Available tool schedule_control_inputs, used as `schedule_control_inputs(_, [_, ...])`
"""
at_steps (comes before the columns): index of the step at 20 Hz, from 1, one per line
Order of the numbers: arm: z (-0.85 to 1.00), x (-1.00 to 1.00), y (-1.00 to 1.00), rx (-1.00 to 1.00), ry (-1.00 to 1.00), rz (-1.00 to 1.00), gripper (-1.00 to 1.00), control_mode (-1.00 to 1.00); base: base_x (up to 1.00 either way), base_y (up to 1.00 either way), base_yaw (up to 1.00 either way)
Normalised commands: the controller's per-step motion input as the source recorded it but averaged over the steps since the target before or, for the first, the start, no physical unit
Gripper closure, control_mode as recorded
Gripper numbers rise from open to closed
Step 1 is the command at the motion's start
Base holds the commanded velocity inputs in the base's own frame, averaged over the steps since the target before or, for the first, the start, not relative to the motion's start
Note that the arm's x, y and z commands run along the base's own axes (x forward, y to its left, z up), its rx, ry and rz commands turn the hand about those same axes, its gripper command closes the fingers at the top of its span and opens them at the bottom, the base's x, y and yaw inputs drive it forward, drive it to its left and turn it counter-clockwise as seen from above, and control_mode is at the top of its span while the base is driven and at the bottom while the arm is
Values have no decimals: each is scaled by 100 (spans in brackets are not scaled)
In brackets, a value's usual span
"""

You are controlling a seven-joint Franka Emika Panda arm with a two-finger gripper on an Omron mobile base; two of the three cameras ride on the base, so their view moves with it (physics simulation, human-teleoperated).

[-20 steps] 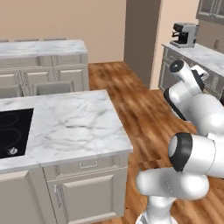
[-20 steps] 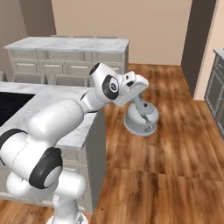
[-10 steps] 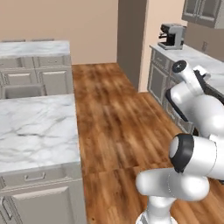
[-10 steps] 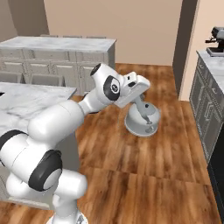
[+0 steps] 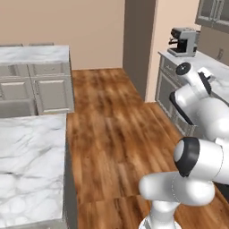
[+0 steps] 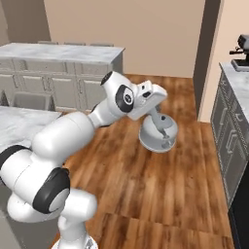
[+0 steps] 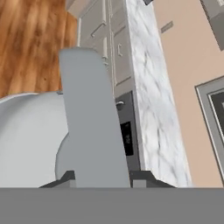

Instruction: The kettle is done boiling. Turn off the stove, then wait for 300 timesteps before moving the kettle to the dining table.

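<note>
The kettle (image 6: pixel 158 134), squat and grey-white, hangs in the air over the wooden floor to the right of the marble island. My gripper (image 6: pixel 157 118) is shut on its thin arched handle (image 7: pixel 92 122) from above. In the hand view the handle rises between my fingertips (image 7: pixel 66 177), and the kettle's domed body (image 7: pixel 26 140) lies to the left below. The stove is out of view; the dining table is at the back.
The marble island (image 5: pixel 27 165) lies at the lower left. The marble-topped dining table with panelled cabinets (image 5: pixel 36 56) runs along the back. On the right, another marble counter (image 6: pixel 238 87) carries a coffee machine (image 5: pixel 183 41). Bare wooden floor (image 5: pixel 112 125) stretches between them.
The whole picture has swung as the base turned: the island and its black cooktop slid off to the left, and the right-hand counter came nearer. The kettle stays in my grip.
</note>
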Motion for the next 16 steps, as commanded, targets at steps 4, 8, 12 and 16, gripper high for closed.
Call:
schedule_control_inputs(4, [0, 0, 0, 0, 0, 0, 100, 100, 97, -21, 0])
schedule_control_inputs(8, [0, 0, 0, 0, 0, 0, 100, 100, 93, -29, 3])
schedule_control_inputs(12, [0, 0, 0, 0, 0, 0, 100, 100, 93, -44, 15])
schedule_control_inputs(16, [0, 0, 0, 0, 0, 0, 100, 100, 100, -37, 21])
